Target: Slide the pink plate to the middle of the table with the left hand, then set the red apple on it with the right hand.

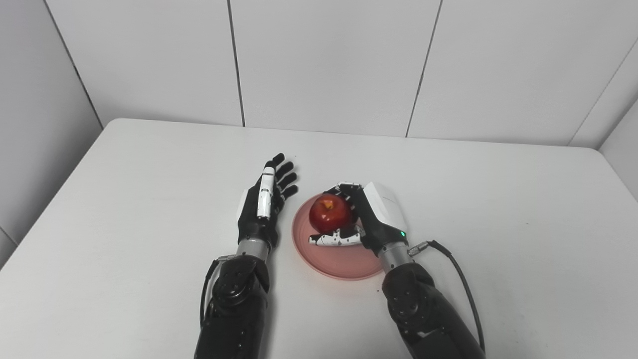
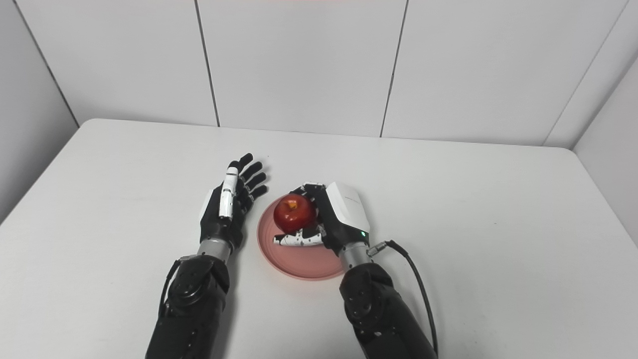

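The pink plate (image 1: 339,262) lies near the middle of the white table, slightly toward the front. A red apple (image 1: 329,213) is over the plate's far part, and my right hand (image 1: 371,219) is shut on it, fingers curled around its far side and thumb under its near side. I cannot tell whether the apple rests on the plate or is just above it. My left hand (image 1: 264,199) is open just left of the plate, fingers stretched forward and apart, holding nothing and not touching the plate.
The white table (image 1: 498,209) carries nothing else. A black cable (image 1: 461,279) loops from my right wrist. White wall panels stand close behind the table's far edge.
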Robot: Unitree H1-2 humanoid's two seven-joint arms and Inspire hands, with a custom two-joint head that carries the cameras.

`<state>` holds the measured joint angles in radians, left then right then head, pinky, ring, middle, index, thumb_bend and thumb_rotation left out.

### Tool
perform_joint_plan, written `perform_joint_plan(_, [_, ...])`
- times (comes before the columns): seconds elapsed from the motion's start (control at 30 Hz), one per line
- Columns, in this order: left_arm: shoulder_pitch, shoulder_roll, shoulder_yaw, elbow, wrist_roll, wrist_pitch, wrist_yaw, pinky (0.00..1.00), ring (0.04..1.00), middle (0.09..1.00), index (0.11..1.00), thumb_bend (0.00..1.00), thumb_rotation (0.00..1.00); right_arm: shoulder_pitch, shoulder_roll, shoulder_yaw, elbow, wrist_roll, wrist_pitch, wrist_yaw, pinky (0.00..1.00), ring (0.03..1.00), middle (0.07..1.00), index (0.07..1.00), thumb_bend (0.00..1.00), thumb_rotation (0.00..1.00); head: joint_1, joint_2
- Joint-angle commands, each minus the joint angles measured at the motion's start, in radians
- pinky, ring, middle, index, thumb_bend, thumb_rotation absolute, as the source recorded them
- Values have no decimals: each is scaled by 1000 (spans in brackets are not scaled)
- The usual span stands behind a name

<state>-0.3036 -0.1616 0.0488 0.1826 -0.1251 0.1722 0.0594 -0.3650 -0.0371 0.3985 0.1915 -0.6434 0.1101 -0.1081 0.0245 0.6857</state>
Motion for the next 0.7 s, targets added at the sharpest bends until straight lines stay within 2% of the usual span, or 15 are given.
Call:
perform_joint_plan(0.0, [-8,-12,-2,-2,1,21,10,848,869,878,866,352,1000,-15,-2,-6,-32,-11,-9,-3,376,476,564,542,640,160,1,0])
perform_joint_plan(0.1, [-10,-10,-2,3,2,19,10,845,866,876,864,354,1000,-8,-2,-14,-47,-10,-6,-1,419,526,606,642,842,196,-1,1])
perform_joint_plan(0.23, [-10,-8,-2,2,2,21,10,844,864,874,862,355,1000,-2,-2,-21,-73,-18,13,16,556,641,696,707,937,248,-4,6])
perform_joint_plan(0.4, [-8,-8,-3,-1,7,20,12,840,862,873,863,354,1000,6,-1,-30,-94,-18,20,35,595,676,726,735,995,294,-6,7])
perform_joint_plan(0.67, [-9,-5,-5,3,7,11,8,836,861,873,863,344,1000,14,-3,-36,-128,-23,44,67,619,700,744,761,1000,354,-9,10])
